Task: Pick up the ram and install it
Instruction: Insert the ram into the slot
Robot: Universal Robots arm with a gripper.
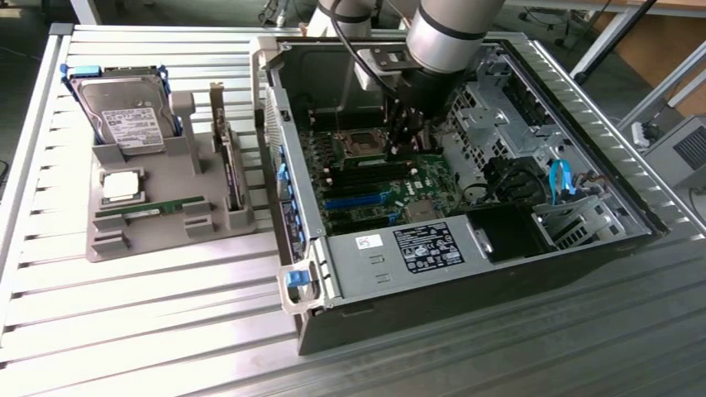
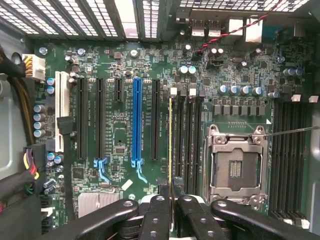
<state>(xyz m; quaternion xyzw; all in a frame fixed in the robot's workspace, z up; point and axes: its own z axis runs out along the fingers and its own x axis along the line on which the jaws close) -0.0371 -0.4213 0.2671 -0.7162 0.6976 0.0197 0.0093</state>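
My gripper (image 1: 403, 124) reaches down inside the open computer case (image 1: 309, 285), above the motherboard (image 1: 381, 186). It is shut on a ram stick (image 2: 170, 145), which the wrist view shows edge-on as a thin line with a yellowish rim running away from the fingers (image 2: 156, 220). The stick hangs over the black memory slots (image 2: 186, 140), just beside the empty processor socket (image 2: 235, 165); whether it touches a slot I cannot tell. A second, like ram stick (image 1: 149, 208) stands on its long edge in the grey holder (image 1: 165, 240) at the exterior view's left.
The holder also carries a hard drive (image 1: 127, 116), a square silver processor (image 1: 121, 186) and an upright expansion card (image 1: 226, 161). Inside the case sit a power supply (image 1: 425, 246), drive cages (image 1: 502, 124), blue cables (image 1: 557, 178) and further memory slots (image 2: 287, 150). A blue expansion slot (image 2: 137, 120) lies nearby.
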